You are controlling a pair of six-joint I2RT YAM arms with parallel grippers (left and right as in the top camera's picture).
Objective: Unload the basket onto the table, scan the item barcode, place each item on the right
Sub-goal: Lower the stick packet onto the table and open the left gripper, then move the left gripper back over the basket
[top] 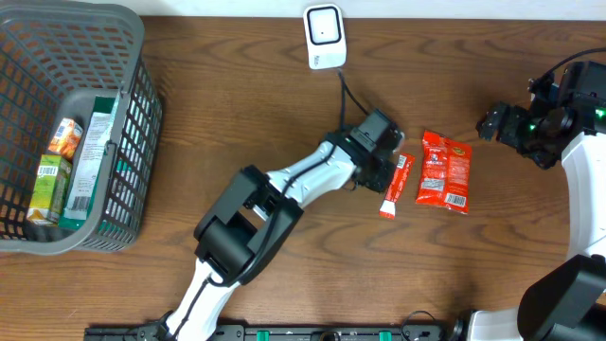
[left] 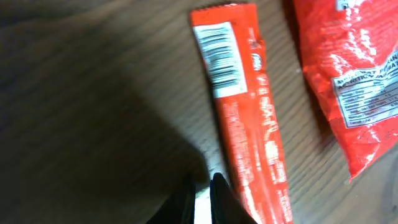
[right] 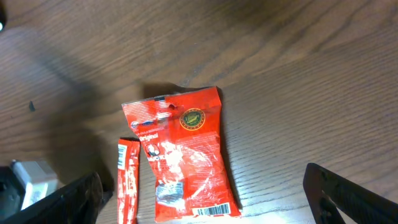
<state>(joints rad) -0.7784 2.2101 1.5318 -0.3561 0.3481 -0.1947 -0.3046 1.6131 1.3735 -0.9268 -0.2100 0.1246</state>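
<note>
Left pincer (left: 202, 198) clenched at the lower edge of the slim red stick packet (left: 245, 118), no grasp evident; packet flat on the tabletop (top: 237, 95), barcode (left: 219, 59) upward, beside the red pouch (right: 186, 155); right pincer (top: 492, 125) released, standing clear, likely to leave room; scanner (top: 324, 38) well apart.

The slim red stick-shaped packet (left: 249, 124) carries a white panel of black barcode stripes. The wider red plastic pouch (right: 186, 155) bears a round green-and-gold emblem; the wooden worktop (top: 237, 104) is dark brown with streaky grain.
</note>
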